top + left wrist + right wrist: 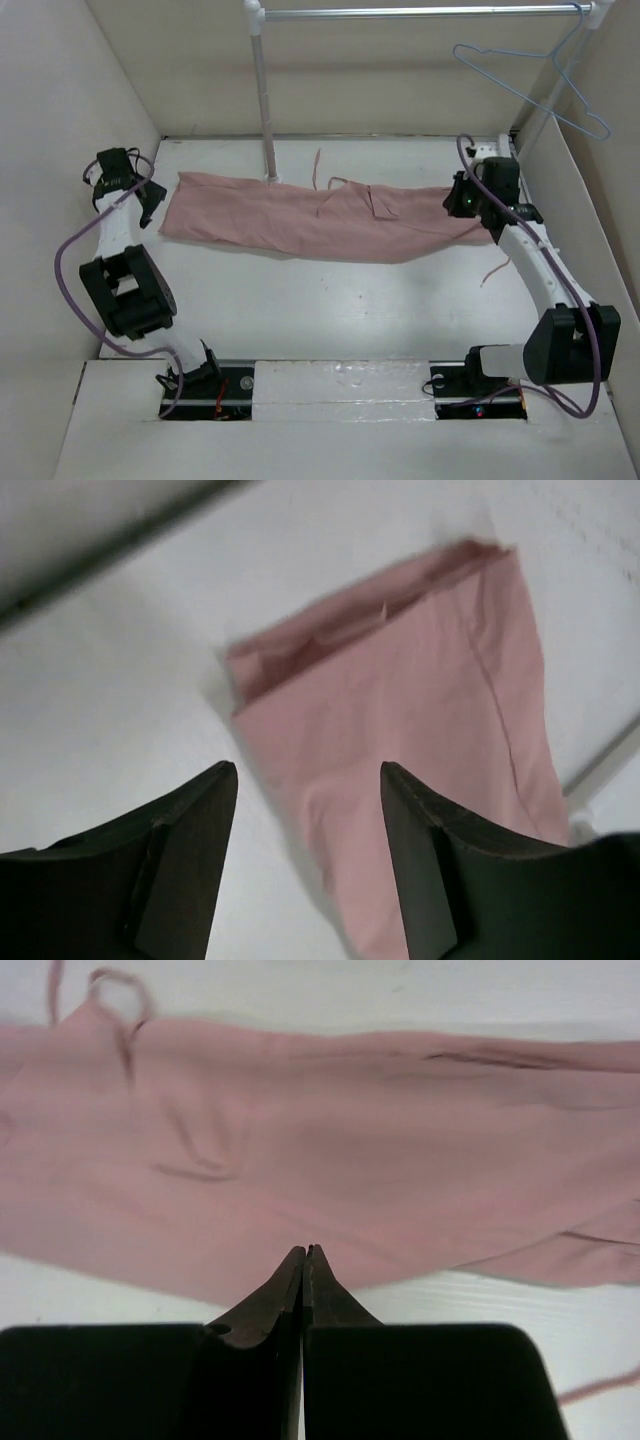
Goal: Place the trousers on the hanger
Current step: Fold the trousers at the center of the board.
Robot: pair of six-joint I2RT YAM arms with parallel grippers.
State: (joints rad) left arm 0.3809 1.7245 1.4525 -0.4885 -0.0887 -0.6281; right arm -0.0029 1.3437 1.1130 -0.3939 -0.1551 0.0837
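The white counter [330, 310] carries the whole job, and the job has hardly begun. The trousers [320, 222] lie flat across it in one long pink strip, legs folded together. No part of them is lifted or draped over anything.

Behind the trousers stands the white and metal rail [420, 12], its post coming down just past their far edge. The hanger [500, 76] hangs from the rail's right end, above and beyond the waist end of the trousers, well apart from the cloth. It is bare.

The left hand [140, 195] sits just off the leg end of the trousers. Its wrist view shows the left hand [308, 770] spread wide, with nothing between its fingers and the leg hems [370, 630] a little way ahead. The right hand [462, 200] is at the waist end. In its wrist view the right hand [305, 1252] is pressed fully together at the near edge of the cloth. It pinches no fabric.

A thin drawstring [115, 985] loops loose on the counter at the far side of the trousers.

So nothing is done yet, by the look of it. The trousers have to be gripped, raised, carried to the hanger and laid over its bar.
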